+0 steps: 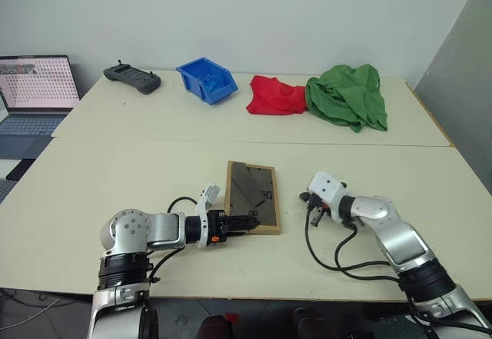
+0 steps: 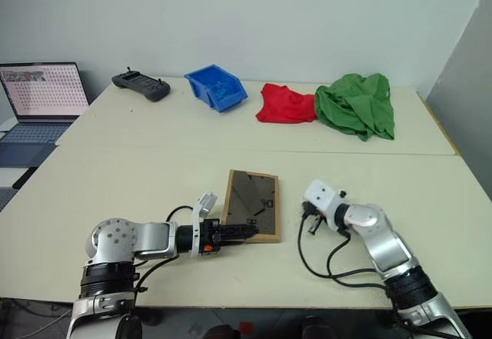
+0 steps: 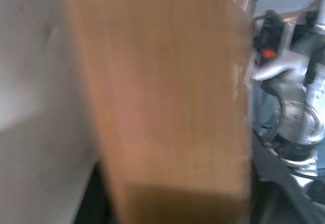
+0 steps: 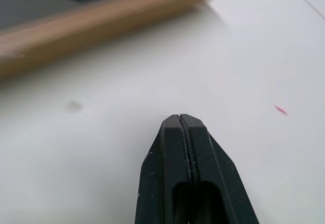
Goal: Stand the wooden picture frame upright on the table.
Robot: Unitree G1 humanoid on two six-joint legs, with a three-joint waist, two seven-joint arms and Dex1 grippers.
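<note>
1. The picture frame (image 1: 252, 197) lies flat, dark face up, on the near part of the counter (image 1: 115, 170), between the 2 arms. From here the main risk is that it slides instead of lifting.
2. The left fingers (image 1: 244, 221) sit at the frame's near-left corner, partly closed. The wood border fills the left wrist view, but I cannot tell if they truly grip it. A shallow pinch on 1 corner could slip, dropping the frame back flat.
3. The right fingers (image 4: 179, 120) are fully closed and hold nothing, resting just beside the frame's right edge, apart from it. If they push sideways, the frame may skate across the smooth counter.
4. The stand is folded flat on the upward face. If it stays folded, the frame could topple once raised.
</note>
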